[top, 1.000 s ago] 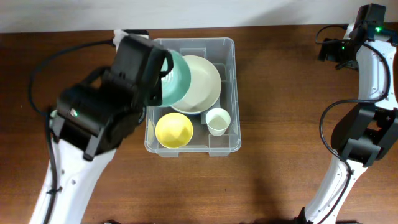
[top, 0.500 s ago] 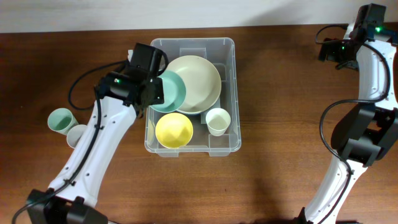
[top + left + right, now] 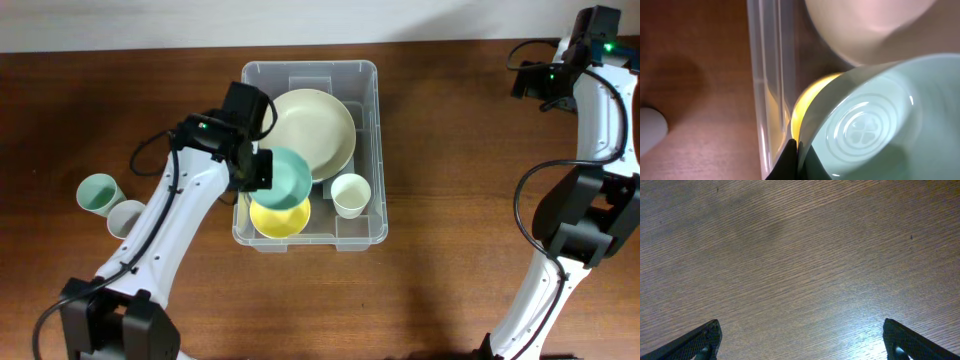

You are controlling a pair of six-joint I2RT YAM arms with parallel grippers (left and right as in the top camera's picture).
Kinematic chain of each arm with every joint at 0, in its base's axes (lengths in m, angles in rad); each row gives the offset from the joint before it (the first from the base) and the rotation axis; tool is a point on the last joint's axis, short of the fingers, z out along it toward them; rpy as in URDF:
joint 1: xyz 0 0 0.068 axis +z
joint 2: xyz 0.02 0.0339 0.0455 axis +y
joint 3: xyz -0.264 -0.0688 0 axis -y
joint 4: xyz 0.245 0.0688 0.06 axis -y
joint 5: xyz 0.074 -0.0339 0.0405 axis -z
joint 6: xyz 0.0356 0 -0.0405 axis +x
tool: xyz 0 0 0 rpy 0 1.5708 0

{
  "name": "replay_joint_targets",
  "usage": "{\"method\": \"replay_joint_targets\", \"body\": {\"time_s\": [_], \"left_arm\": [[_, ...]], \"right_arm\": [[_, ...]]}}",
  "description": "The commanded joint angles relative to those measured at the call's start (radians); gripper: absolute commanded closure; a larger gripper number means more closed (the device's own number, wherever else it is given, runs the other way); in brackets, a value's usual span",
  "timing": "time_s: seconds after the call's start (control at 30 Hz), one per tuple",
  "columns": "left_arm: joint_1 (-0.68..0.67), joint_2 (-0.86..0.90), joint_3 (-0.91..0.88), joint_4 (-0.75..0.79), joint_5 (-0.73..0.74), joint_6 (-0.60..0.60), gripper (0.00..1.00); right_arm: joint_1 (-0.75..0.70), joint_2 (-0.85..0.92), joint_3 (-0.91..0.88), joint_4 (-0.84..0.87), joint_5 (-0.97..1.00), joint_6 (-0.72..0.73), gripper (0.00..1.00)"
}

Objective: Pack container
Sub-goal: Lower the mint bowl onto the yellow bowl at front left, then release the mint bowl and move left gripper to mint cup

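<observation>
Just inside container (image 3: 310, 66) wall, teal bowl (image 3: 290, 178)

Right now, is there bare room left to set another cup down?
Little. The bin is crowded: cream plate, teal bowl over yellow bowl, white cup. Its corner in front of the cup looks bare. Outside, open table right of the bin.

We see a dark brown wooden table (image 3: 450, 150) with fine straight grain, a pale off-white wall strip (image 3: 300, 20) along its far edge, and soft glare on the wood.
</observation>
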Motion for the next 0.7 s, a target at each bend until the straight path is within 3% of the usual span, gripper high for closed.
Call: {"method": "replay_joint_targets", "body": {"time_s": [0.0, 0.37, 0.47, 0.67], "left_arm": [[0.000, 0.011, -0.050, -0.005, 0.055, 0.027, 0.99], [0.000, 0.011, -0.059, -0.007, 0.091, 0.046, 0.99], [0.001, 0.011, -0.058, -0.003, 0.088, 0.046, 0.84], [0.001, 0.010, -0.044, -0.008, 0.088, 0.046, 0.78]], "right_arm": [[0.000, -0.017, -0.007, 0.000, -0.002, 0.012, 0.01], [0.000, -0.017, -0.007, 0.000, -0.002, 0.012, 0.01], [0.000, -0.017, -0.007, 0.000, -0.002, 0.012, 0.01], [0.000, -0.017, -0.007, 0.000, -0.002, 0.012, 0.01]]}}
